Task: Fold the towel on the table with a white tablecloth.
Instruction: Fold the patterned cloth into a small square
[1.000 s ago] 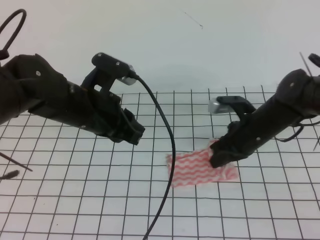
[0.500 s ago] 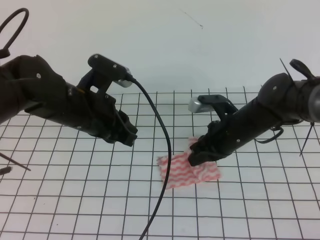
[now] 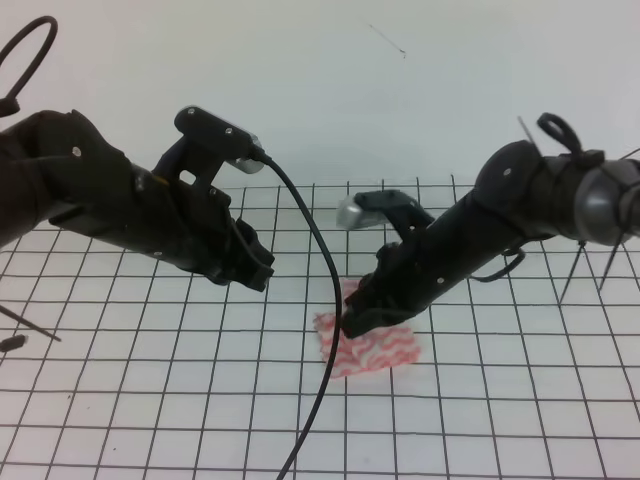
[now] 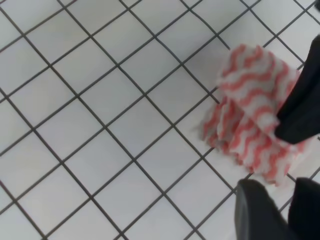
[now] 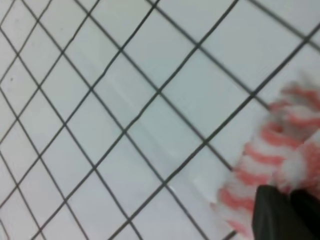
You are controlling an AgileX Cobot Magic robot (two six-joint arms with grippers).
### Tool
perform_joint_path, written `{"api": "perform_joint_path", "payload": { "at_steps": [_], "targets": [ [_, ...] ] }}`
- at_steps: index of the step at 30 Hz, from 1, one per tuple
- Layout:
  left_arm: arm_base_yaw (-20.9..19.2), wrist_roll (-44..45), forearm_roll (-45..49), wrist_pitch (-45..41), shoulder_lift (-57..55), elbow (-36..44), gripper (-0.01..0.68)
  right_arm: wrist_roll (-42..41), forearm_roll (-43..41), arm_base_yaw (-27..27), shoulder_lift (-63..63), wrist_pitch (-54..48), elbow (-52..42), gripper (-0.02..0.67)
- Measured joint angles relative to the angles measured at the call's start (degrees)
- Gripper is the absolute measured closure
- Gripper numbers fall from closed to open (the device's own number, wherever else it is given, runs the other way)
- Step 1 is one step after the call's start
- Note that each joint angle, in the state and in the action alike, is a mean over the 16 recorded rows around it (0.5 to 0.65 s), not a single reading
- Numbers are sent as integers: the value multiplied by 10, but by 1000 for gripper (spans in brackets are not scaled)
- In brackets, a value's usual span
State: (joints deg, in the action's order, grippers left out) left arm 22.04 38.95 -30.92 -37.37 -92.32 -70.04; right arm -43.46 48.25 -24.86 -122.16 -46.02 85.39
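The towel point(image 3: 367, 346), striped pink-red and white, lies on the table with a white tablecloth point(image 3: 150, 400) just right of centre, doubled over into a small bunched patch. My right gripper point(image 3: 356, 322) is shut on its upper layer near the left edge, holding that layer over the lower one. The right wrist view shows the towel point(image 5: 280, 145) bunched against the dark fingers point(image 5: 272, 215). My left gripper point(image 3: 257, 272) hovers above the cloth to the towel's left, fingers together and holding nothing. From the left wrist, the towel point(image 4: 250, 115) lies beyond the fingertips point(image 4: 257, 212).
A black cable point(image 3: 325, 300) hangs from the left arm's camera and drops in front of the towel's left edge. A thin dark rod point(image 3: 30, 327) lies at the far left. Black grid lines cover the tablecloth point(image 4: 100, 125).
My right gripper has travelled left with the towel's right edge, laying it over the rest, so the towel now covers about three-quarters of its earlier width. The left arm has barely shifted.
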Motion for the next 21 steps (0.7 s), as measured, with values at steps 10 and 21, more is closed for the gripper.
{"api": "perform_joint_path", "payload": {
  "at_steps": [10,21],
  "targets": [
    [0,0,0,-5,0,0,515,-22,15,-10,-21,-20,14,485],
    [0,0,1,-6,0,0,515,-131,100,-4,-15,-55,14,406]
  ]
}}
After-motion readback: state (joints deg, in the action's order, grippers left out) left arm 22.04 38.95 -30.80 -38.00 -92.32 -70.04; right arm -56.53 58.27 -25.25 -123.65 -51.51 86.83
